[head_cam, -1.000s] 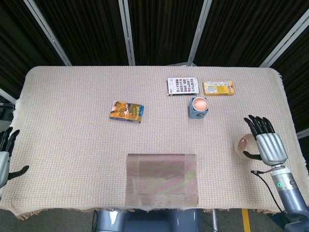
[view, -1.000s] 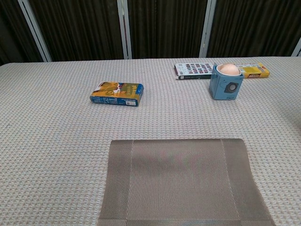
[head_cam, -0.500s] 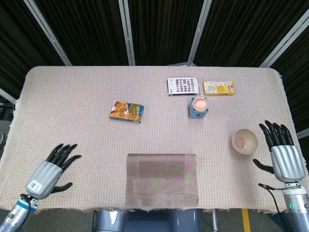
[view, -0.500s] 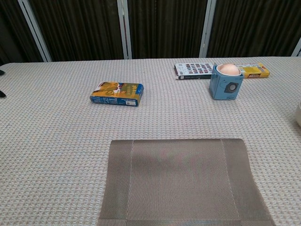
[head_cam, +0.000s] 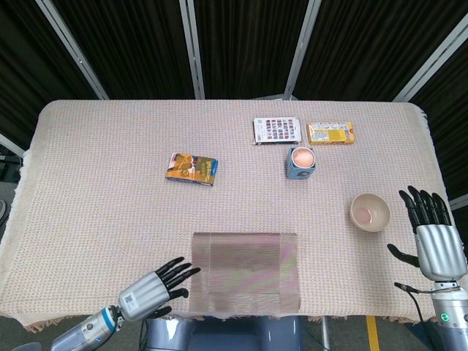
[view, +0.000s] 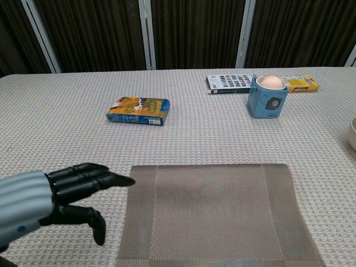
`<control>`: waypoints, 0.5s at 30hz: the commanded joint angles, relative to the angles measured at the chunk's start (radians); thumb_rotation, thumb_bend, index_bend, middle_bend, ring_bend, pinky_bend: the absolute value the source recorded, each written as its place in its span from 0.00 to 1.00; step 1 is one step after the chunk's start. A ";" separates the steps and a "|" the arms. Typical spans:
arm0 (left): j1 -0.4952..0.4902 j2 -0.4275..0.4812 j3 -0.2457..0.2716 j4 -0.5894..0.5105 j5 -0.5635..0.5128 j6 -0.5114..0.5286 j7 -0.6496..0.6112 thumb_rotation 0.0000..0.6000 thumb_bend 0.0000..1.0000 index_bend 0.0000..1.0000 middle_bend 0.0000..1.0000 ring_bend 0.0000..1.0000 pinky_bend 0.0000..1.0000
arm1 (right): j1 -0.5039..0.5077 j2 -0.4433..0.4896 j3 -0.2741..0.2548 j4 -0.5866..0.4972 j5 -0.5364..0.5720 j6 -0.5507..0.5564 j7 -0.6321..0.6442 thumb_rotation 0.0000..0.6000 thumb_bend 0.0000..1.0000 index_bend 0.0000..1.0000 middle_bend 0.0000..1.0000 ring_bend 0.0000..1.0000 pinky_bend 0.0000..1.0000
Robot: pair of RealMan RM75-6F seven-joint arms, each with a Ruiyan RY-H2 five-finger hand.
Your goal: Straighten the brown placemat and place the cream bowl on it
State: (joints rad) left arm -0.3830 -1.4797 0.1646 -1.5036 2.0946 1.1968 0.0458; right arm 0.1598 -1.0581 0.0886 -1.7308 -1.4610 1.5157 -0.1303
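Beside right hand [head_cam: 439,245]: cream bowl [head_cam: 370,212] (empty)

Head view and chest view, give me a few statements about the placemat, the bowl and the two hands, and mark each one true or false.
1. The cream ceramic bowl sits on the brown woven placemat. False: it rests on the tablecloth, right of the placemat.
2. The left hand has its fingers extended toward the placemat's left edge. True.
3. The right hand holds the bowl. False: it is open, beside and apart from it.
4. The bowl looks empty. True.
5. The left hand grips the orange snack packet. False: that lies untouched farther back.
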 commanded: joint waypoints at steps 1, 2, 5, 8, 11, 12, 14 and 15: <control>-0.038 -0.072 0.012 0.068 0.029 -0.019 -0.018 1.00 0.27 0.40 0.00 0.00 0.00 | -0.001 0.003 0.004 0.001 0.002 -0.002 0.005 1.00 0.00 0.00 0.00 0.00 0.00; -0.045 -0.088 0.014 0.085 0.033 -0.022 -0.016 1.00 0.27 0.40 0.00 0.00 0.00 | -0.002 0.004 0.005 0.001 0.002 -0.002 0.007 1.00 0.00 0.00 0.00 0.00 0.00; -0.059 -0.120 0.022 0.129 0.041 -0.018 -0.017 1.00 0.29 0.41 0.00 0.00 0.00 | -0.004 0.006 0.007 0.001 0.003 -0.005 0.011 1.00 0.00 0.00 0.00 0.00 0.00; -0.068 -0.142 0.033 0.180 0.061 0.011 -0.024 1.00 0.31 0.41 0.00 0.00 0.00 | -0.005 0.009 0.010 0.000 0.006 -0.007 0.017 1.00 0.00 0.00 0.00 0.00 0.00; -0.071 -0.163 0.048 0.231 0.068 0.034 -0.042 1.00 0.31 0.41 0.00 0.00 0.00 | -0.007 0.012 0.013 -0.002 0.005 -0.005 0.021 1.00 0.00 0.00 0.00 0.00 0.00; -0.071 -0.171 0.051 0.244 0.067 0.039 -0.046 1.00 0.31 0.41 0.00 0.00 0.00 | -0.008 0.012 0.014 -0.003 0.004 -0.005 0.022 1.00 0.00 0.00 0.00 0.00 0.00; -0.071 -0.185 0.056 0.267 0.064 0.047 -0.055 1.00 0.31 0.41 0.00 0.00 0.00 | -0.008 0.013 0.013 -0.003 0.003 -0.005 0.022 1.00 0.00 0.00 0.00 0.00 0.00; -0.070 -0.195 0.060 0.282 0.061 0.054 -0.058 1.00 0.31 0.41 0.00 0.00 0.00 | -0.009 0.013 0.013 -0.004 0.002 -0.007 0.023 1.00 0.00 0.00 0.00 0.00 0.00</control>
State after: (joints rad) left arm -0.4522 -1.6590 0.2161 -1.2413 2.1574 1.2385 -0.0035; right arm 0.1510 -1.0453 0.1018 -1.7343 -1.4586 1.5092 -0.1079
